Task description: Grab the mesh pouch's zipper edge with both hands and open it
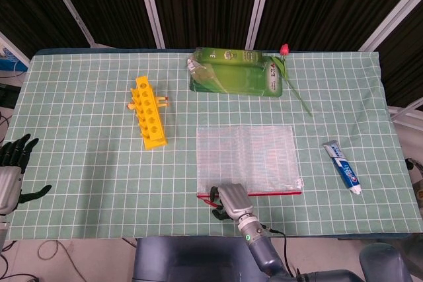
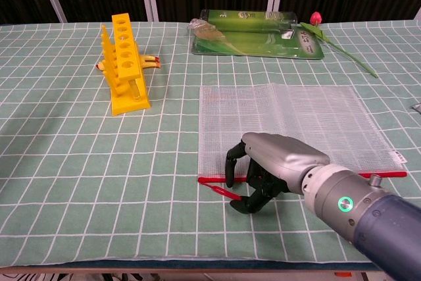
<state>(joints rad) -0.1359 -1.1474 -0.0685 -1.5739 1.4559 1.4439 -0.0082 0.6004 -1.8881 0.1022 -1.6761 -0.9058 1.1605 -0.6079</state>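
Right hand (image 2: pixel 266 176) hovers low at the near left corner of the pouch (image 2: pixel 289 123), at about 6 o'clock on the table (image 1: pixel 79 163). Its fingers curl down around the red zipper edge (image 2: pixel 388 174) and the red pull cord (image 2: pixel 220 191), but whether they actually pinch either one cannot be told from these views. Left hand (image 1: pixel 13 166) rests far off at 8 o'clock, at the table's edge, fingers spread and holding nothing.

One pouch lies flat near the table's centre, slightly toward 5 o'clock, with its zipper along the side closest to the robot. It looks thin, light and floppy, a see-through mesh that would likely wrinkle and slide on the cloth rather than resist a pull. The stiffest part is probably the zipper edge, so that is the sensible place to grip: one hand on the pull cord at the left end, the other pinning or pinching the edge nearby so the pouch does not simply drag along.

Counted, the other things are: one yellow rack (image 1: pixel 149 113) at 10 o'clock, one yellow rubber chicken toy just behind it, one green package (image 1: pixel 234 72) at 12 o'clock, one flower (image 1: pixel 288 70) with a red bud beside it, and one tube (image 1: pixel 343 166) at 4 o'clock. A checked green cloth covers the table.
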